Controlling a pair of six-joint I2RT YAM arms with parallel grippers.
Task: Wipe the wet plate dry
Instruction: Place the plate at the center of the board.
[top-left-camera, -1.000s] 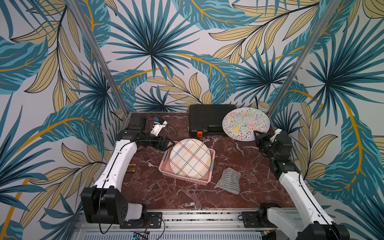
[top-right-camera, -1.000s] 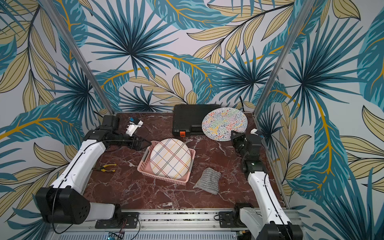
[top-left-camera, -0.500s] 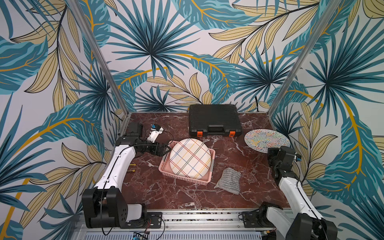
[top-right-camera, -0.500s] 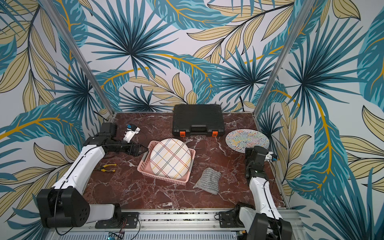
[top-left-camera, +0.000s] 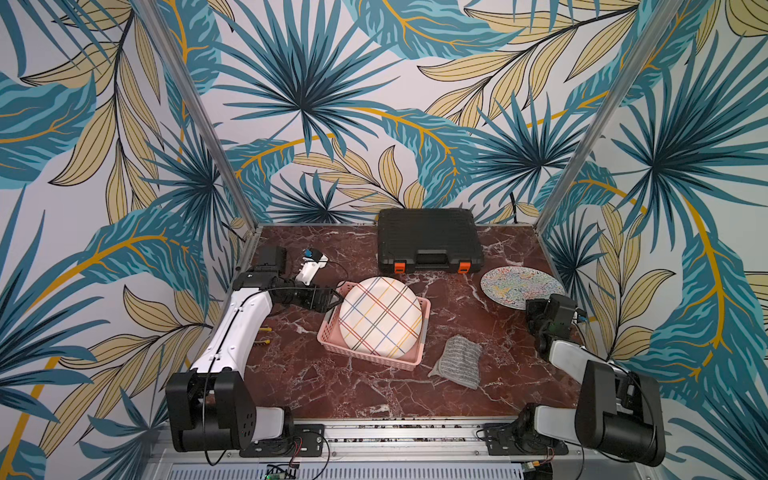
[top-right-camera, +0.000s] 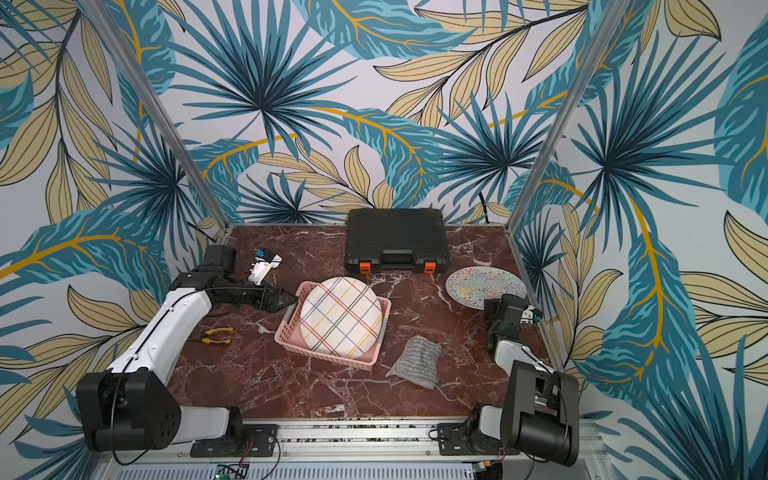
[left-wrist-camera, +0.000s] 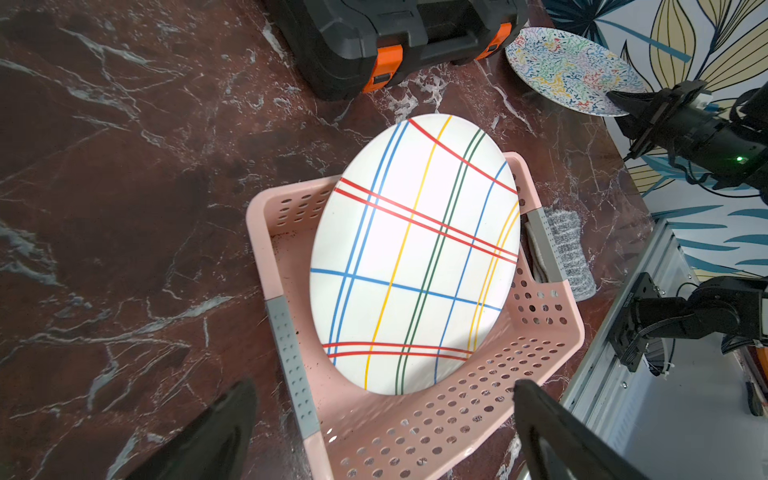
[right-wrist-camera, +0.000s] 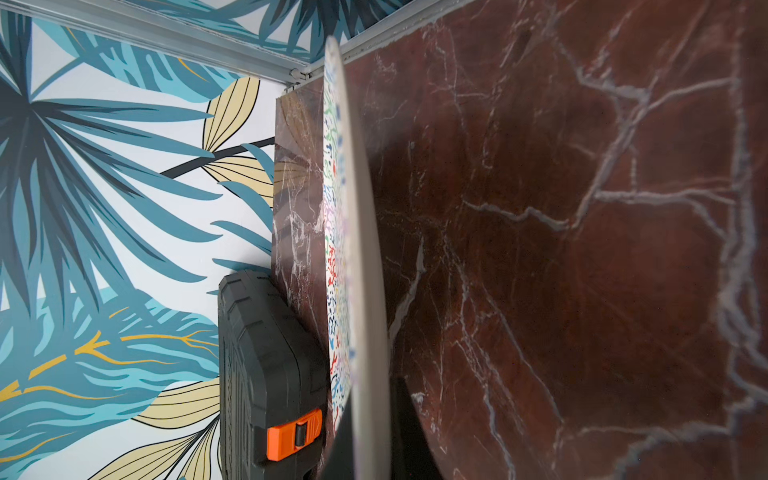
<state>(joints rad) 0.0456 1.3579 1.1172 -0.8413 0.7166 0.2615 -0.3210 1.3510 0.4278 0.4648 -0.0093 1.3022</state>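
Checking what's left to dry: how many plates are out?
2: a plaid plate leaning in the pink basket, and a speckled plate gripped at its rim by the right gripper. None seem hidden.

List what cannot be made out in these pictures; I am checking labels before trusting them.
Wetness of the squiggle-patterned round plate: too small in both top views, edge-on in the right wrist view.
Right gripper fingers: mostly cut off by the right wrist view's edge.
Pink plastic basket floor, left wrist view: covered by the plaid round plate.
Yellow-handled pliers: mostly behind the white left arm in a top view.
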